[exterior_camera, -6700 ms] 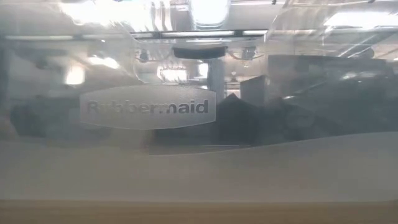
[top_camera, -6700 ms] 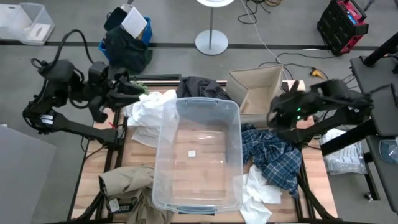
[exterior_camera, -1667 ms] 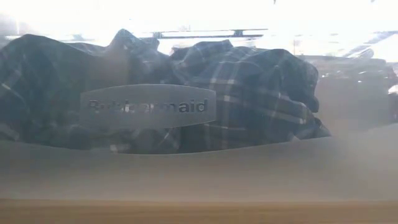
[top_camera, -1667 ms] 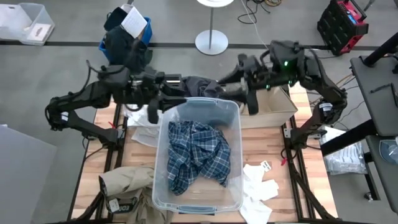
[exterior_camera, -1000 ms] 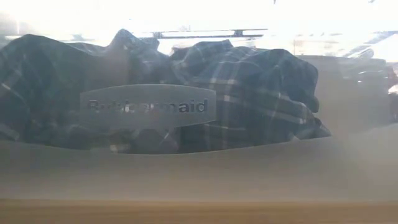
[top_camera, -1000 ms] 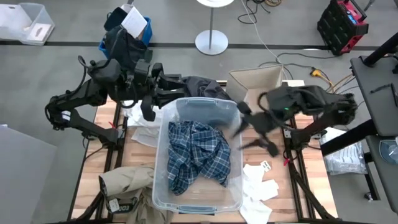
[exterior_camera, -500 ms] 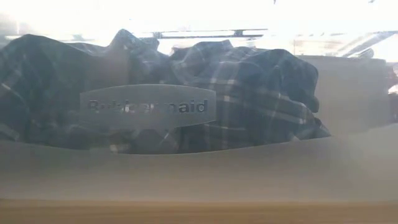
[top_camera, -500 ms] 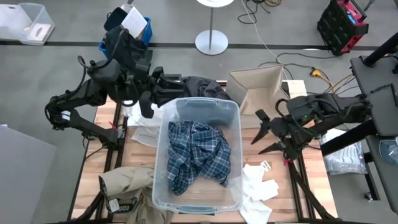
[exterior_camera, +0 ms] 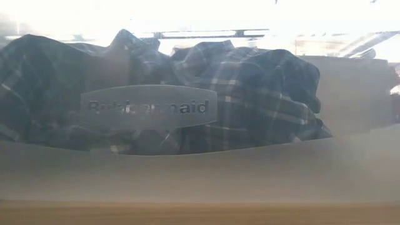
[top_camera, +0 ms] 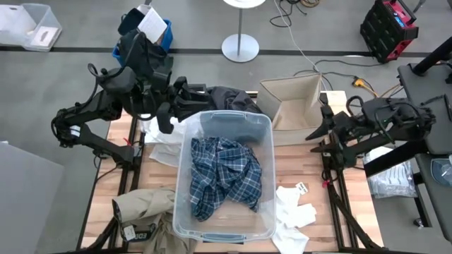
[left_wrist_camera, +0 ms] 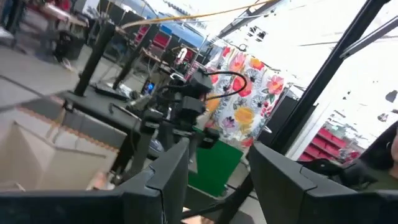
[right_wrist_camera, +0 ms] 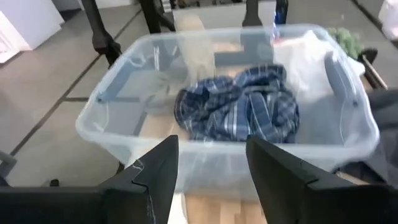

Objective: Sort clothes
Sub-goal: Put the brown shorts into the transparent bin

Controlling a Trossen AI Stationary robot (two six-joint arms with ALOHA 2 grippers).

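Note:
The blue-and-white plaid shirt (top_camera: 222, 176) lies crumpled on the floor of the clear plastic bin (top_camera: 185, 212); it also shows in the low view (exterior_camera: 250, 94) and the right wrist view (right_wrist_camera: 239, 112). My left gripper (top_camera: 176, 106) hangs open above the bin's far left corner, nothing between its fingers (left_wrist_camera: 217, 162). My right gripper (top_camera: 316, 140) stands open by the table's right edge, pointing at the bin (right_wrist_camera: 211, 162). A white garment (top_camera: 164, 132), a dark grey piece (top_camera: 229, 97), a tan khaki piece (top_camera: 145, 208) and small white pieces (top_camera: 293, 210) lie on the table around the bin.
An open cardboard box (top_camera: 296, 106) stands at the far right of the table, just beyond my right gripper. A dark bundle with a blue bag (top_camera: 145, 46) sits on the floor past the far left corner. A lamp base (top_camera: 240, 48) stands behind the table.
My right gripper has turned almost in place by the table's right edge and, closed before, is now opening. The plaid shirt lies still in the bin.

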